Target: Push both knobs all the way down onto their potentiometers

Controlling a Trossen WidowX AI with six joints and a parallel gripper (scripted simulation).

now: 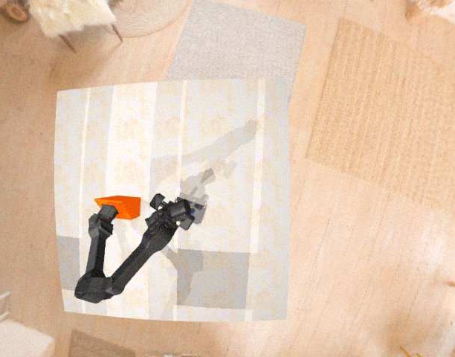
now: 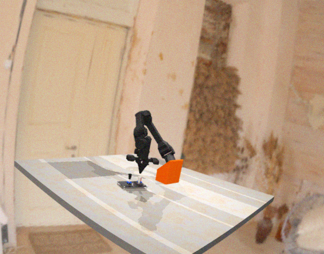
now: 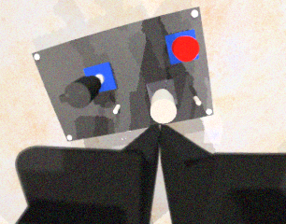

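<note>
The dark circuit board (image 1: 201,210) (image 2: 135,186) (image 3: 59,70) has two blue potentiometers. A black knob (image 2: 129,176) (image 3: 78,95) stands high over the left one in the wrist view, with a bit of pale shaft showing beneath it. A red knob (image 3: 185,49) is over the other blue one; its height above the base cannot be told from above. A cream cylinder (image 3: 164,110) stands on a grey base, nearer the fingers. My gripper (image 2: 140,172) (image 3: 159,132) is shut and empty. Its tips are above the board, beside the cream cylinder in the wrist view; contact cannot be told.
Two small pale parts (image 3: 117,109) (image 3: 197,100) stand on the board near the cream cylinder. An orange block (image 1: 133,207) (image 2: 169,173) stands on the table (image 1: 220,115) (image 2: 211,207) by the arm's base.
</note>
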